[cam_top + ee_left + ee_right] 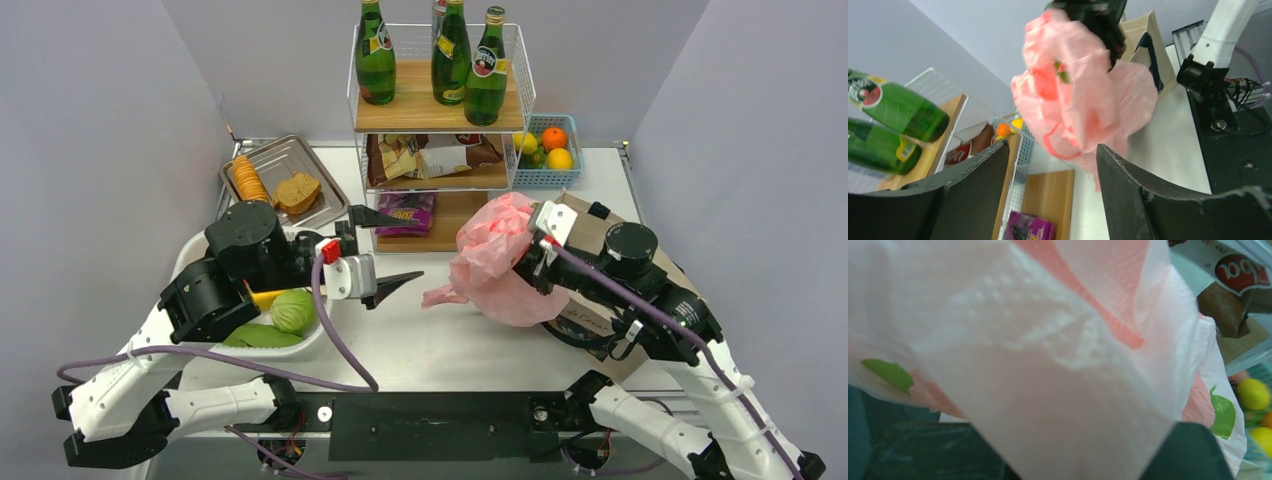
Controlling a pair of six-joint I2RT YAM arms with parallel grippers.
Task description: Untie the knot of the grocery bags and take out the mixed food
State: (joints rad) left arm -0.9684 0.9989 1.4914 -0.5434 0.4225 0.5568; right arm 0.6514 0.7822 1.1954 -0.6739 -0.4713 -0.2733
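Presently, the left gripper (423,247) hangs empty, jaws apart, before the white wire rack with wooden shelves (420,118). Right of that rack's front is the thin translucent pink plastic grocery bag (490,265), with the right gripper (528,258) clamped on its upper folds.

The thin pink crinkly plastic bag (497,262) is bunched up and puffy, a little right of the table's middle. It has small green leaf marks and darker pink patches. A thin tail sticks out to its left. Its knot cannot be made out.
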